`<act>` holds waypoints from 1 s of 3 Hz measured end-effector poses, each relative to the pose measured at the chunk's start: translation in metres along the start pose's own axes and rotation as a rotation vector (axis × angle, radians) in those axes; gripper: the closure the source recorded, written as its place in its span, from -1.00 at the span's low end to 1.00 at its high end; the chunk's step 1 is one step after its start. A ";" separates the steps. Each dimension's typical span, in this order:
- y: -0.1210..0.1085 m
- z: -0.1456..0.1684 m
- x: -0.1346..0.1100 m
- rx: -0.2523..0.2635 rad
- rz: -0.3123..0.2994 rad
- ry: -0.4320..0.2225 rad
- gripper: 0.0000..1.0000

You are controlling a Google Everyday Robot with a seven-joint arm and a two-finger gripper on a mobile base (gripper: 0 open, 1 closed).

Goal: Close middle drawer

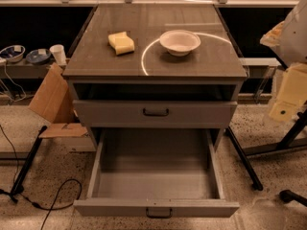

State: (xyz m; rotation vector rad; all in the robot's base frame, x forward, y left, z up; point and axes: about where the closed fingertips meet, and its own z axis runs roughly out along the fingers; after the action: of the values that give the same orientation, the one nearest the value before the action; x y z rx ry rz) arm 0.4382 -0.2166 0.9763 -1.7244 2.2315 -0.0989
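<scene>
The middle drawer (pixel 156 176) stands pulled far out at six o'clock, its front panel close to the bottom edge. There is bare floor (pixel 53 176) at eight o'clock and a black stand leg (pixel 244 162) at four. Its long axis runs nine to three, with the handle (pixel 159 213) facing me. My arm (pixel 296 30) hangs at three o'clock, with the gripper (pixel 289 97) below it, well apart from the drawer (wide or narrow, I cannot tell).

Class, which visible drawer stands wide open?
The lower one, the middle drawer: pulled far out, its empty box showing. The top drawer is barely out. The gripper hangs at the right edge, clear of both.
</scene>
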 end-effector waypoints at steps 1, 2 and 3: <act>0.000 0.000 0.000 0.000 0.000 0.000 -1.00; 0.008 0.016 0.012 -0.002 0.027 -0.017 -1.00; 0.040 0.070 0.046 -0.018 0.129 -0.068 -1.00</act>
State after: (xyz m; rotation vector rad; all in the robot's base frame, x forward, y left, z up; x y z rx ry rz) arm 0.4112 -0.2399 0.8907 -1.5640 2.2927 0.0090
